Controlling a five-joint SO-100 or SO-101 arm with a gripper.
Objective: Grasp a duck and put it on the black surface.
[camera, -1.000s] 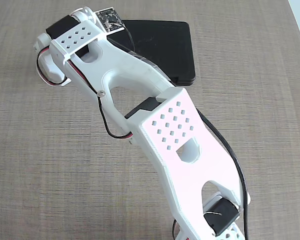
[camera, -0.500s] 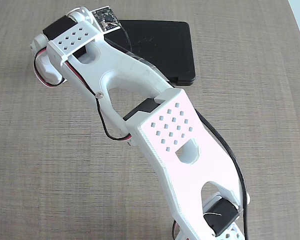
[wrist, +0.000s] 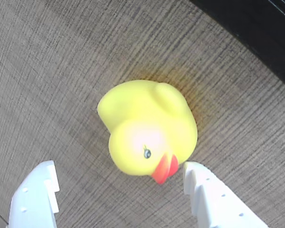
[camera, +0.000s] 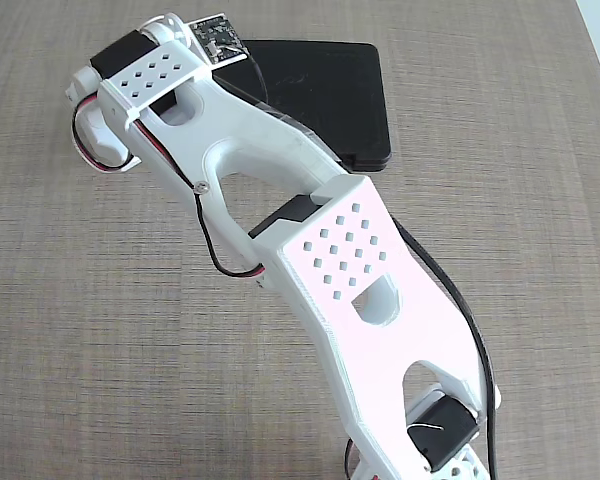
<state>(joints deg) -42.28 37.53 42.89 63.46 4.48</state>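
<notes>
A: Duck first, then. Where does it sit?

B: In the wrist view, the small yellow rubber duck [wrist: 147,128] with a red-orange beak lies on the brown woven-textured tabletop [wrist: 61,71], head toward the camera, beak pointing down the frame. It rests on bare table, not on the slab.

A: And the slab?

B: The flat matte black rectangular slab with rounded corners [camera: 325,95] lies near the top of the fixed view; the white arm [camera: 340,260] crosses over its left part. Nothing can be seen resting on the part that shows. In the wrist view a dark edge of it cuts across the top right corner [wrist: 256,28], near the duck but apart from it, with a strip of table between.

A: What is the hand doing?

B: The white two-finger gripper [wrist: 118,183] has its jaws spread wide. One white fingertip [wrist: 35,192] stands well away from the duck, on the far side from the slab. The other one is just beside the beak, whether touching I cannot tell. Nothing is clamped.

A: Can the fixed view see the duck?

B: No. The arm's wrist end reaches past the slab's left edge and hides whatever is beneath it. A small circuit board [camera: 217,38] rides on that end, just over the slab's upper left corner.

A: Any containers?

B: Only the slab as a place to set things on.
</notes>
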